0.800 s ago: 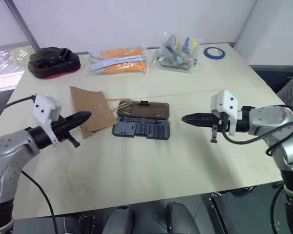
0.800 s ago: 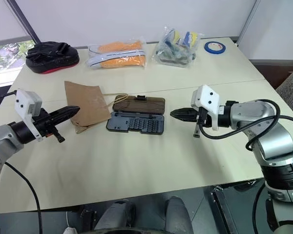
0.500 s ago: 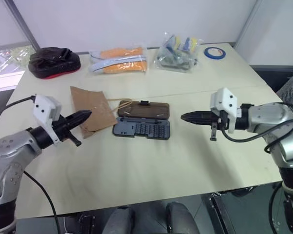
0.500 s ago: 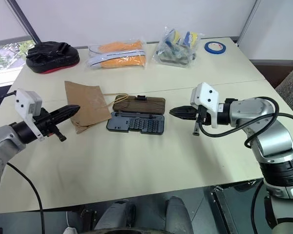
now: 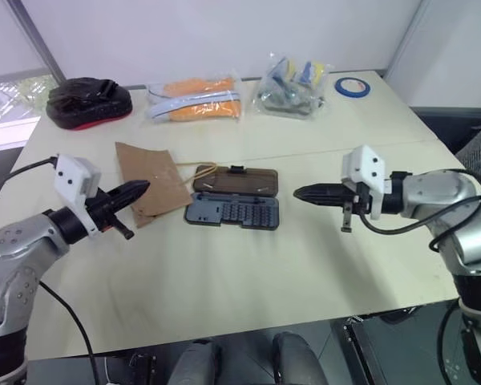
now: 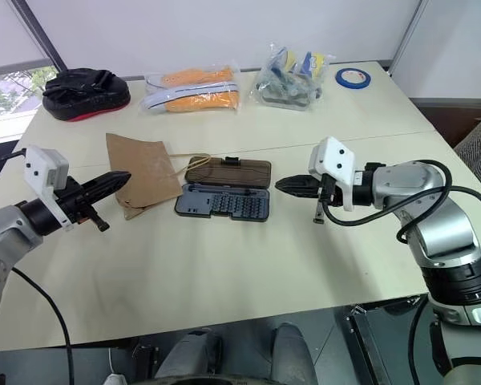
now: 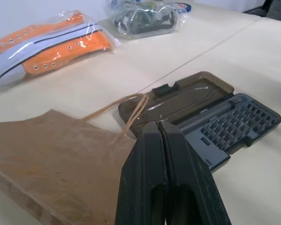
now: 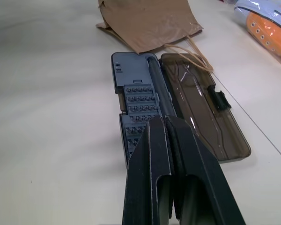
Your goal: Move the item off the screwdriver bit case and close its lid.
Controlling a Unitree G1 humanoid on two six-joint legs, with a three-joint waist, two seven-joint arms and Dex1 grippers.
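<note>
the left gripper has its two black fingers pressed together with nothing between them, and it hangs above the table on the side of the screwdriver bit case where the paper bag lies, its tip over the bag's near edge. the right gripper is likewise closed and empty, hovering just off the opposite short end of the case and pointing toward it.

the case lies open flat on the table, its dark grey half with the rows of bits nearer the robot. the lid, smoky brown with a small black latch tab on its far long edge, lies folded back on the far side of the case. the kraft paper bag rests flat just beside the case's left end; its twine handles reach over the corner of the lid.

well beyond the case, along the table's far edge, sit a black-and-red pouch, bagged orange shoes, another clear bag and a roll of blue tape.
</note>
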